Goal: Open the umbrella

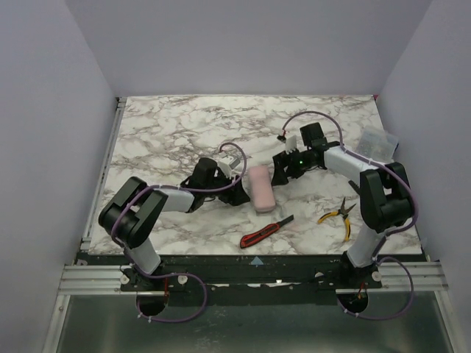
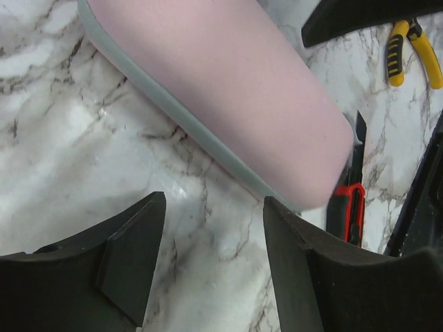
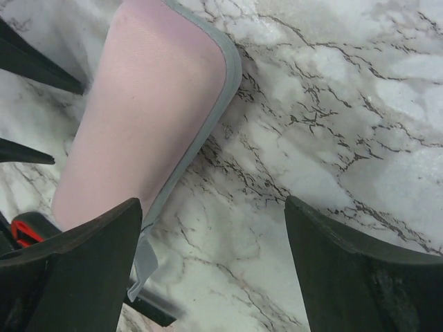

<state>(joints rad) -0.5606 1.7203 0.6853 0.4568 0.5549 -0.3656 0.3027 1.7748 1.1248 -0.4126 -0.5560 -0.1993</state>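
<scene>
Black fingers of the left tool (image 2: 213, 235) and right tool (image 3: 213, 232) stand spread and empty, one either side of the single folded pink umbrella (image 1: 260, 189) lying mid-frame on the counter (image 1: 169, 125). Its long axis runs top-to-bottom in the overhead view, and both tools look about equally near. At lower right lie one red knife (image 1: 259, 234) and one yellow pliers (image 1: 337, 215).

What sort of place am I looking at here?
Probably a robotics test booth: plain walls box in a marble-patterned table, a left arm and right arm are bolted along its near edge, and a folded umbrella, utility knife and pliers lie as props.
</scene>
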